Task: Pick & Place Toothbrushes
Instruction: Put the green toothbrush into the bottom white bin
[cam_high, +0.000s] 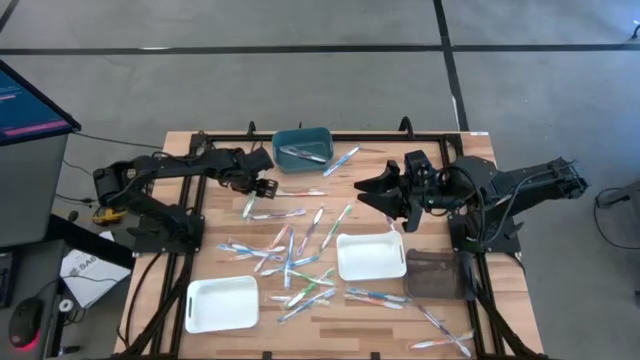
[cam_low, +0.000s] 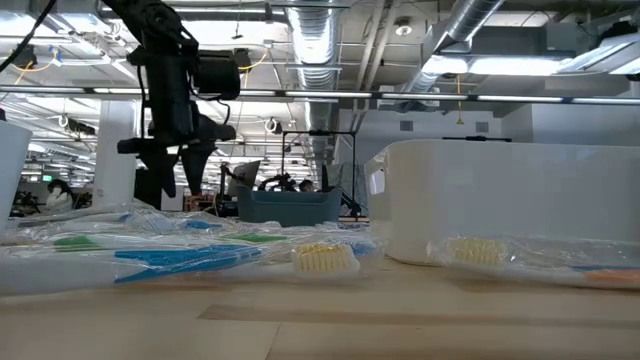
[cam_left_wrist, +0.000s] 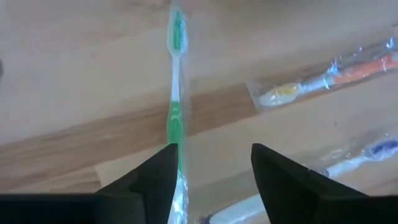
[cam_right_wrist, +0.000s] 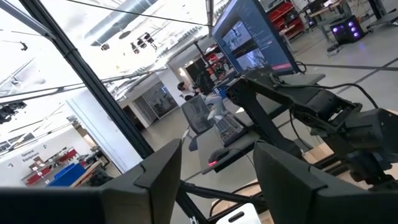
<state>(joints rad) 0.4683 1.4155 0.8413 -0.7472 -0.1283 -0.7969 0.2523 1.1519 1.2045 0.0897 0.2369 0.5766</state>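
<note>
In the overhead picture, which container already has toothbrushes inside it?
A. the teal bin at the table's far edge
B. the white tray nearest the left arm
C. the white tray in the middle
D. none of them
A: the teal bin holds pale toothbrushes, while both white trays look bare.

A grey concrete floor (cam_high: 300, 80), crossed by dark lines, is surrounding the wooden table (cam_high: 330, 335). A lit monitor (cam_high: 25, 105) is standing off the table's left edge. Silver ventilation ducts (cam_low: 330, 40) and pipes are running under the ceiling, where strip lights are glowing over distant workstations.
</note>
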